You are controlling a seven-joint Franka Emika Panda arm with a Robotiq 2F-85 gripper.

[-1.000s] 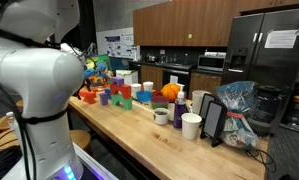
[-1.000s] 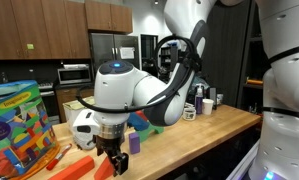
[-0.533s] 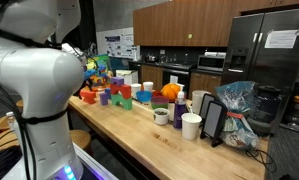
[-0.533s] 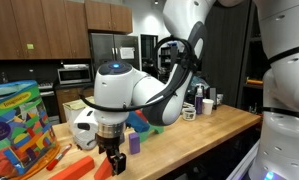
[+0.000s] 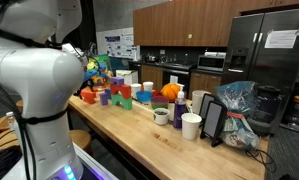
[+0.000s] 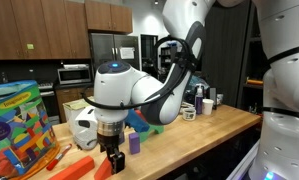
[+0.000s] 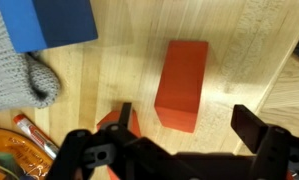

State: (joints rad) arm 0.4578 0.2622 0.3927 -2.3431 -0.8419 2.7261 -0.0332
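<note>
Pincer (image 7: 174,150) spread wide, nothing in it, fingers pointing down at the bench (image 7: 119,75) with a tilt. You can see the same pose in an exterior view, where the pincer (image 6: 114,162) hangs just above the wood.

And right there in the wrist view is the red block (image 7: 184,85). It lies flat on the bench just ahead of the fingertips, toward the top of the picture, and its near end only just reaches the gap between them. Sideways it sits close to centre. Its long axis runs up and down the picture with a slight tilt, so it crosses the line from finger to finger, and the jaws face its two long sides.

A smaller red piece (image 7: 122,120) sits right by the left-hand finger. The blue block (image 7: 59,22) and grey cloth (image 7: 11,70) lie further off, up and to the left.
</note>
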